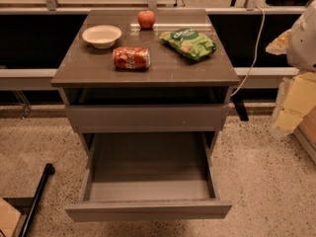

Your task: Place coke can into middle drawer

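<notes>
I've got the coke can lying on its side on the cabinet top, a little left of centre and towards the near half. There's a bare strip of top between the can and the near edge, and more bare surface to its left running out to the left edge. Just beyond it on the far left sits a white bowl, close but not touching. Further back, near the far edge, there's an apple. To the can's right and slightly further away lies a green snack bag, with a clear gap between the two.

Below the top, the upper drawer shows its plain front, which stands a little proud of the cabinet. Under that, the middle drawer is pulled well out towards me, with its grey floor and side walls in plain view. Its mouth sits nearer than the can and lower down. Speckled floor spreads on both sides of it.

The gripper hangs at the right edge of my view, past the cabinet's right side, well apart from the can and higher than the top. Above it is the arm's pale rounded casing. The gripper is spread fully open.
</notes>
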`<control>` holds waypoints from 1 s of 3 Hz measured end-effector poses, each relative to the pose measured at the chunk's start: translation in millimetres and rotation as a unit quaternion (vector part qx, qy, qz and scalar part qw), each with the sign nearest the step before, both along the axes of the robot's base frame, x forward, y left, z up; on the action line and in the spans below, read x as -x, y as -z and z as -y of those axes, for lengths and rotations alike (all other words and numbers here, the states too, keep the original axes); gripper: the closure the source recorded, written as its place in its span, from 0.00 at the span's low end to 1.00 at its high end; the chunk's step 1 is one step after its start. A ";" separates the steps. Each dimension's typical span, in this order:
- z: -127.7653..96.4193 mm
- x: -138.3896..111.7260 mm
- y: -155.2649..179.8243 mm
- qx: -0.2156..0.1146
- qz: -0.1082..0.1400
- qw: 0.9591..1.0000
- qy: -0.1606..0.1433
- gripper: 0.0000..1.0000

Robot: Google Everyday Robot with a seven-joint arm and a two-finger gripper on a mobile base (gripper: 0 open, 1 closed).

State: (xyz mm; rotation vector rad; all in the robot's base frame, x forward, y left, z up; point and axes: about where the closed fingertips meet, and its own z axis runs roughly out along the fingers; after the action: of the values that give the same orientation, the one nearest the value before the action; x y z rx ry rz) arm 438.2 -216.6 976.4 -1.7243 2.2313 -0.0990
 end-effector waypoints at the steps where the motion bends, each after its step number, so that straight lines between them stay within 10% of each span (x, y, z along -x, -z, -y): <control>1: -0.2 -0.3 -0.1 0.000 0.000 1.000 0.000 0.00; 3: -35.7 -56.8 3.0 -0.032 0.009 0.999 -0.033 0.00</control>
State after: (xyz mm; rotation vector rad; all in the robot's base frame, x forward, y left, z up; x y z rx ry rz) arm 494.9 -180.9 973.4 -1.7554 2.1389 -0.0274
